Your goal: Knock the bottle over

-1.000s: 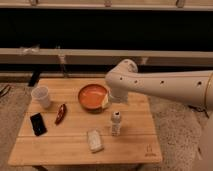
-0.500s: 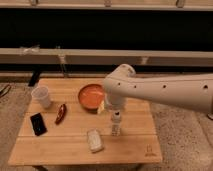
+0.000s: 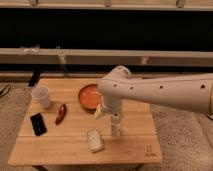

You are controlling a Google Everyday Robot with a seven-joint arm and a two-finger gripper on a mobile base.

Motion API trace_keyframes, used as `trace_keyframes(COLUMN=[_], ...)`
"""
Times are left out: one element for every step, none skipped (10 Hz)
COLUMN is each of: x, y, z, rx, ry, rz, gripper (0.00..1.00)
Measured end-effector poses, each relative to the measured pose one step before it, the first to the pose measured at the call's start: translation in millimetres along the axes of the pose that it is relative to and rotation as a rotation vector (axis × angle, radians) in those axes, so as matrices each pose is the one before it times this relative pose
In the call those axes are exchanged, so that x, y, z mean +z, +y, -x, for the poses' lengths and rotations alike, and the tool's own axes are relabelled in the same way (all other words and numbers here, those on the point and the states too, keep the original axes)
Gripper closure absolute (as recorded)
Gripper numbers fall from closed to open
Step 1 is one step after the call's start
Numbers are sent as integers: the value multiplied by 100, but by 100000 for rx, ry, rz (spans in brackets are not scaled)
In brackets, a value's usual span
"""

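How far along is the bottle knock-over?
Done: the approach; the gripper hangs right over the bottle, at its cap. In hand: lining up the push. Left: the knock itself; the bottle stands upright on the table, beside the whitish packet.

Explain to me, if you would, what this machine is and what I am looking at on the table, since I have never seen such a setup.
The thick white tube is the arm of a mobile robot. Its hand sits at the arm's end, just above the bottle, and is mostly hidden by the wrist. A single camera looks down on the wooden table at an angle. On the table are a white cup, a red pepper-shaped thing, a flat black item, an orange bowl, a whitish packet and the slim bottle, standing upright. I cannot tell whether the hand touches it. The job is to knock that bottle over.
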Motion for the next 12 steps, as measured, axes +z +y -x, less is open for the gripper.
trace_keyframes(x=[17, -15, 3, 26, -27, -51, -203, -104, -61, -174, -203, -68], y=[-10, -13, 85, 207, -195, -296, -389, -738, -1111, -1133, -1129, -1033], z=[170, 59, 110, 163, 95, 32, -49, -166, -190, -271, -543, -484], rx=[337, 174, 478, 846, 189, -21, 524, -19, -676, -545, -598, -1219], ry=[-710, -409, -970, -1901, -1544, -1284, -2068, -2049, -2003, -1448, -793, -179], rz=[229, 143, 568, 1329, 591, 149, -171, -433, -693, -1183, -1599, -1125], gripper=[20, 20, 20, 20, 20, 20, 20, 20, 20, 20, 20, 20])
